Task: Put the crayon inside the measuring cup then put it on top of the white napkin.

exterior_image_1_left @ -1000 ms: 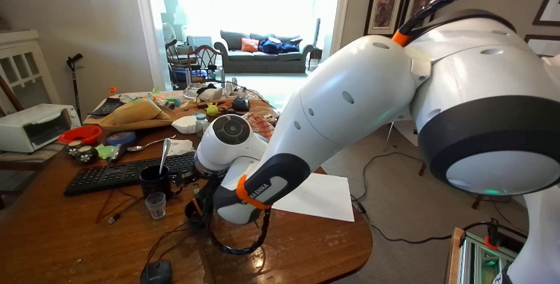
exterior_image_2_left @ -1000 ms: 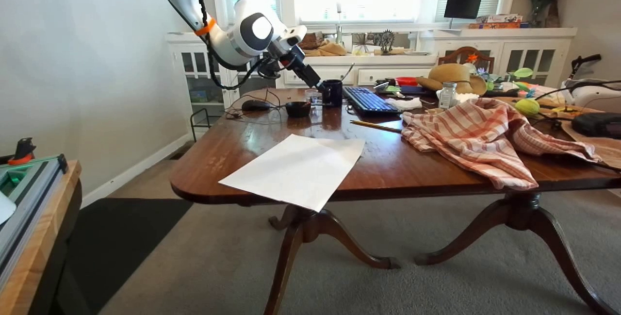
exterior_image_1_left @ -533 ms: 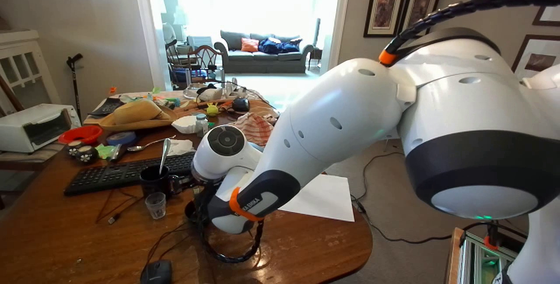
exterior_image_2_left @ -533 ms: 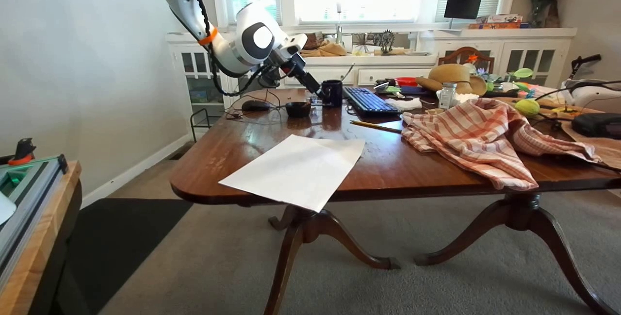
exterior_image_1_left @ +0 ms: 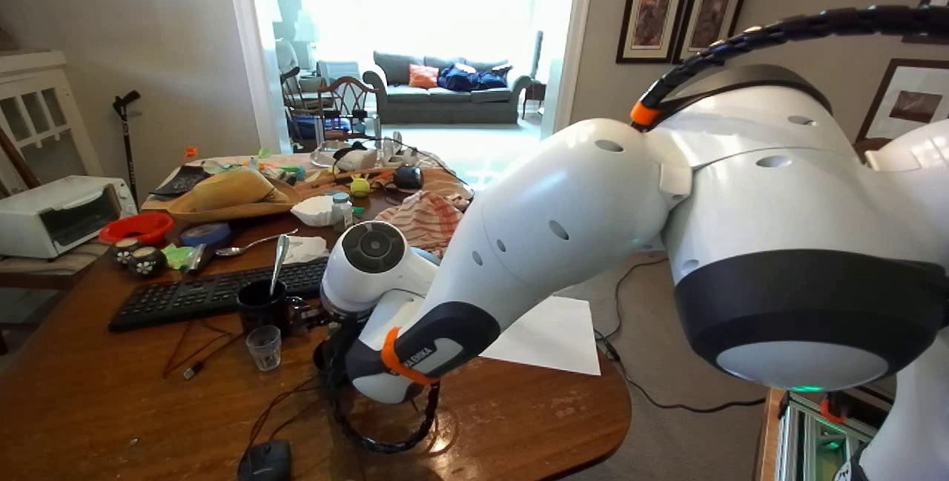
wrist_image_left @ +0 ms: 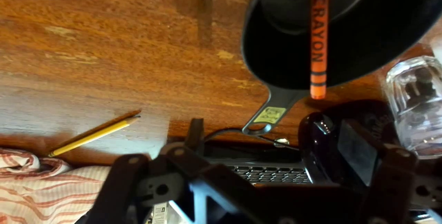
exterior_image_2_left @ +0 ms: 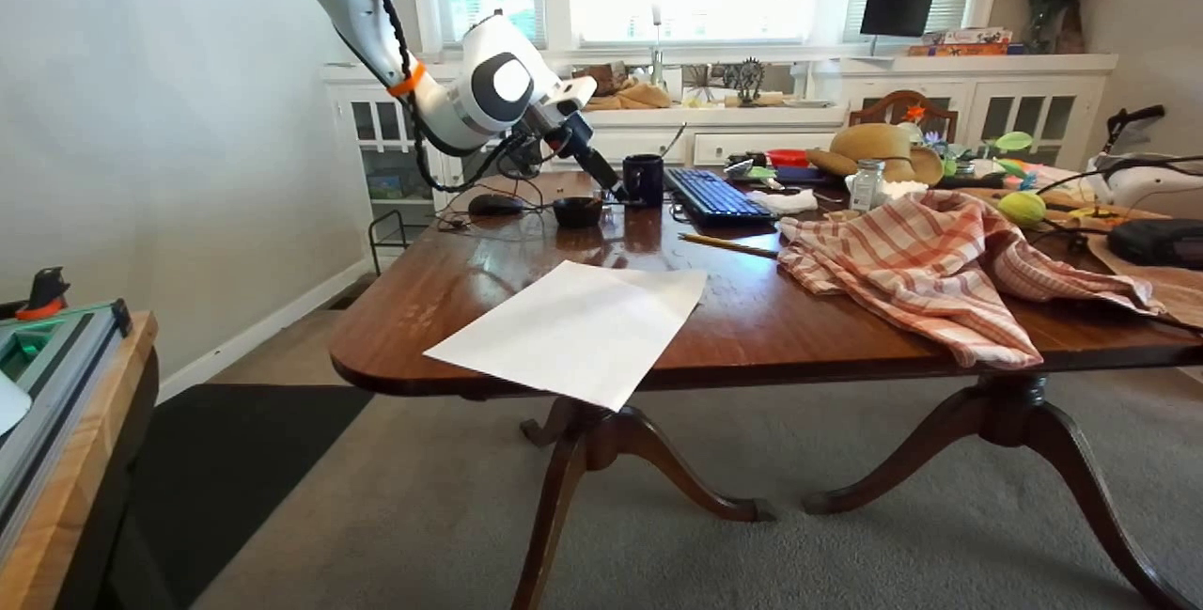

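Note:
The orange crayon (wrist_image_left: 319,41) leans in the black measuring cup (wrist_image_left: 366,44), one end poking out over the rim beside the handle (wrist_image_left: 272,110). In an exterior view the cup (exterior_image_2_left: 577,212) sits upright on the table; the arm mostly covers it in an exterior view (exterior_image_1_left: 321,356). My gripper (wrist_image_left: 278,141) stands open. In the wrist view the handle's end appears between its spread fingers, touching neither. The gripper (exterior_image_2_left: 618,193) is low, close to the handle and the dark mug. The white napkin (exterior_image_2_left: 578,333) lies flat at the table edge, holding nothing.
A dark mug (exterior_image_2_left: 644,181) with a spoon stands right by my right-hand finger in the wrist view. Close by are a clear glass (wrist_image_left: 418,103), the keyboard (exterior_image_2_left: 719,196), a yellow pencil (wrist_image_left: 93,136), a mouse (exterior_image_1_left: 265,460) with cables, and the red-and-white cloth (exterior_image_2_left: 930,262).
The arm has come down, lowering the open gripper toward table level near the cup's handle and the mug. The cup and napkin have not moved.

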`<move>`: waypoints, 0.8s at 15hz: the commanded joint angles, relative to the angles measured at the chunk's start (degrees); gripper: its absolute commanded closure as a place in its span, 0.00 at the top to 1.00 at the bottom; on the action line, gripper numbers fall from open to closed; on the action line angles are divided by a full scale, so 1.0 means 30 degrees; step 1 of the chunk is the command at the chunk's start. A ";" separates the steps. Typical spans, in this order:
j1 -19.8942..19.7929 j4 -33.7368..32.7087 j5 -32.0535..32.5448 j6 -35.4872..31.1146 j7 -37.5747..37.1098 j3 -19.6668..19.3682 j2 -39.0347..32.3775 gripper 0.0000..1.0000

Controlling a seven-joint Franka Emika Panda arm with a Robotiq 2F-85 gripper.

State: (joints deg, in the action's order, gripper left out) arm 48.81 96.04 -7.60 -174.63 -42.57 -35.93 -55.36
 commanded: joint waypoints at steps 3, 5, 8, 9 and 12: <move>0.0180 -0.0779 -0.0105 0.1315 -0.1184 -0.0251 -0.0622 1.00; 0.0102 -0.0872 0.0001 0.1571 -0.1370 -0.0105 -0.0582 1.00; -0.0054 -0.1053 0.0204 0.1819 -0.1491 0.0159 -0.0485 1.00; -0.0093 -0.1105 0.0254 0.1935 -0.1503 0.0223 -0.0450 1.00; -0.0219 -0.1182 0.0306 0.2234 -0.1609 0.0405 -0.0343 1.00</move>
State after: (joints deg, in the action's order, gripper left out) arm 48.80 94.09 -7.46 -170.37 -45.59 -35.44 -55.88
